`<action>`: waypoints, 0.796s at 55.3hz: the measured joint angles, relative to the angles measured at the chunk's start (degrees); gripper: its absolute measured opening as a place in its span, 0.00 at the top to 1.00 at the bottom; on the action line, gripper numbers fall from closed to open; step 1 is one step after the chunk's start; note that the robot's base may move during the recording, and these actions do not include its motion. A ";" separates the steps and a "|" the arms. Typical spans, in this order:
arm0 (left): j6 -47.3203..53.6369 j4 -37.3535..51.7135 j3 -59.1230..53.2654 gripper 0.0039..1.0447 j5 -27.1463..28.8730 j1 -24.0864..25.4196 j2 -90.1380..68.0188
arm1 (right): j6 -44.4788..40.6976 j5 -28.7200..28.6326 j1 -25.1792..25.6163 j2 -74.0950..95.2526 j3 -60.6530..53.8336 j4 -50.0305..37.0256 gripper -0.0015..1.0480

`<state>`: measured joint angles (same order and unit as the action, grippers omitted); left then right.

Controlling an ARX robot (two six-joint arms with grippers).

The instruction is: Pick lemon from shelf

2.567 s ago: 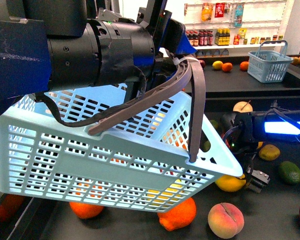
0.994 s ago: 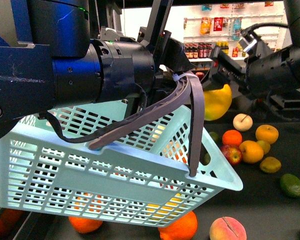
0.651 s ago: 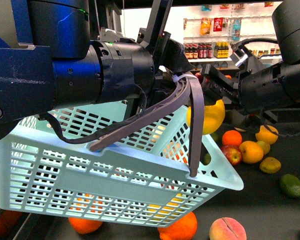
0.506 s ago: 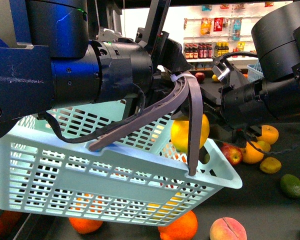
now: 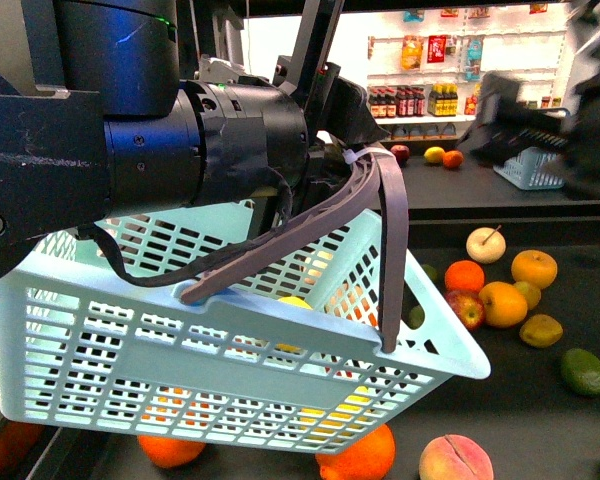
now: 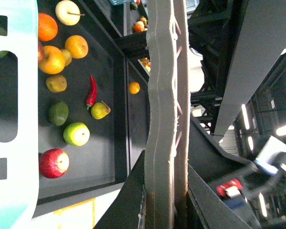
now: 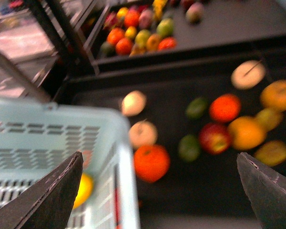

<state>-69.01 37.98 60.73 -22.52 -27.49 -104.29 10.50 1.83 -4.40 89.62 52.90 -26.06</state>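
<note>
Fingers (image 6: 126, 202) of left gripper (image 6: 164, 210) are clamped on grey plastic handle (image 6: 164, 95), so pale blue slotted plastic basket (image 5: 230, 350) hangs tilted at near left, prob. to offer its mouth to the right arm. Smooth yellow oval lemon (image 5: 292, 300) lies inside it, seen thru the slots, not on black metal produce shelf (image 5: 540, 400). Farther right, blurred right gripper (image 7: 158, 157) has fingers (image 7: 52, 195) wide apart w/ nothing between, above loose fruit, e.g. red apple (image 7: 214, 138).

White shelves (image 5: 460, 95) along the far wall hold rows of dark and yellow bottles (image 5: 420, 75), with coloured packets (image 5: 440, 20) hung above them. That wall is brightly lit. The left wrist view shows strip lights (image 6: 245, 117) glowing among dark beams (image 6: 262, 57).
</note>
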 joint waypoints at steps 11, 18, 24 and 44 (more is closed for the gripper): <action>-0.02 0.00 0.00 0.89 -0.02 0.00 0.00 | -10.49 9.51 1.53 -21.97 -17.94 -3.45 0.07; -0.07 0.00 0.00 0.89 -0.02 0.00 0.00 | -13.00 15.28 0.48 -36.98 -27.63 2.03 0.07; -0.07 0.00 0.00 0.89 -0.15 -0.02 0.00 | -13.66 22.29 -3.74 -50.99 -33.11 10.88 0.07; -0.04 0.00 0.00 0.89 -0.13 -0.07 0.00 | -11.34 10.38 -8.57 -82.79 -46.80 26.32 0.51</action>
<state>-69.06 37.98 60.73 -22.65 -27.55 -104.29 -0.84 12.21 -12.97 6.83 6.11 0.25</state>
